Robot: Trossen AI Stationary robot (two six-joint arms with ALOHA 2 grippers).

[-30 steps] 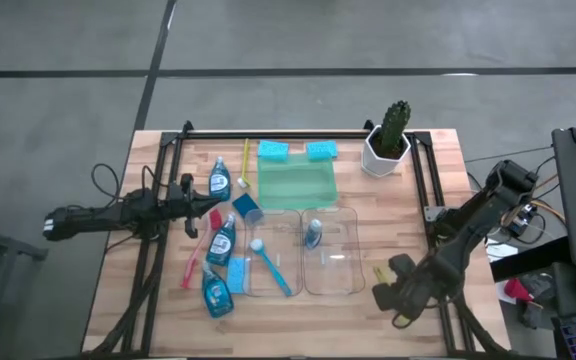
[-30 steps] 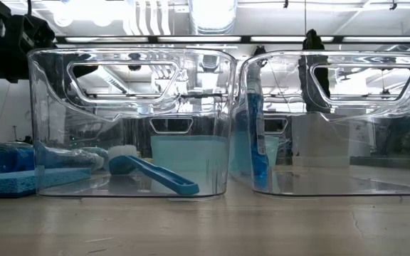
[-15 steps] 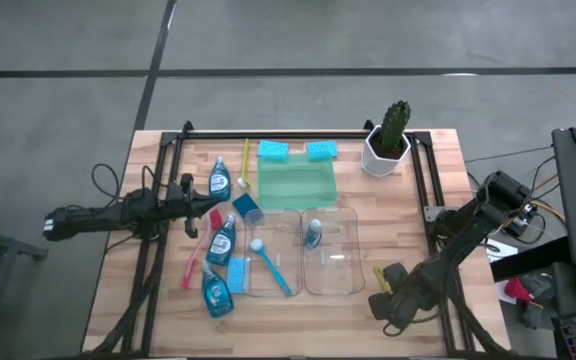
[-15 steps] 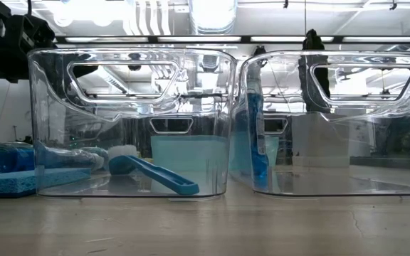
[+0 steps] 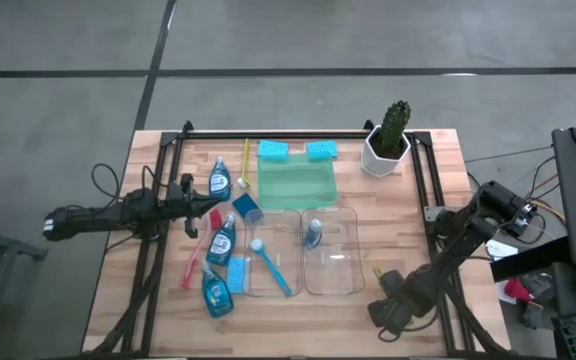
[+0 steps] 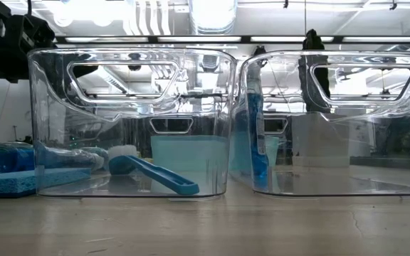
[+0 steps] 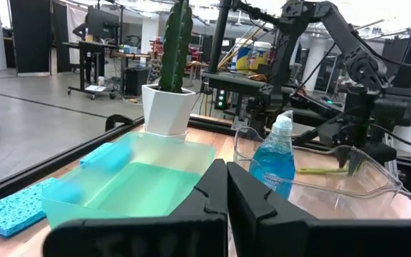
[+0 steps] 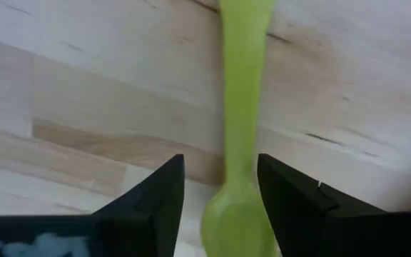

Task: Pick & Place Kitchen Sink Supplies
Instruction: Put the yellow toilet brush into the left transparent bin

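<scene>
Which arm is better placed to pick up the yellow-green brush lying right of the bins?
Right. Its open end effector straddles the yellow-green brush on the table; the left end effector, shut, sits across the table beside the bottles.

Yellow-green brush [image 8: 240, 107]; blue sponges [image 5: 273, 151]; green tray [image 5: 297, 185]; green cactus [image 5: 396, 123], white pot [image 5: 382, 157].

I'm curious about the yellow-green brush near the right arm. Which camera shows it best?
The right wrist view: the yellow-green brush fills the frame, lying on the wooden table between the open fingers of the right gripper. The high view shows only a sliver; the left wrist view shows it far off; the low view misses it.
</scene>
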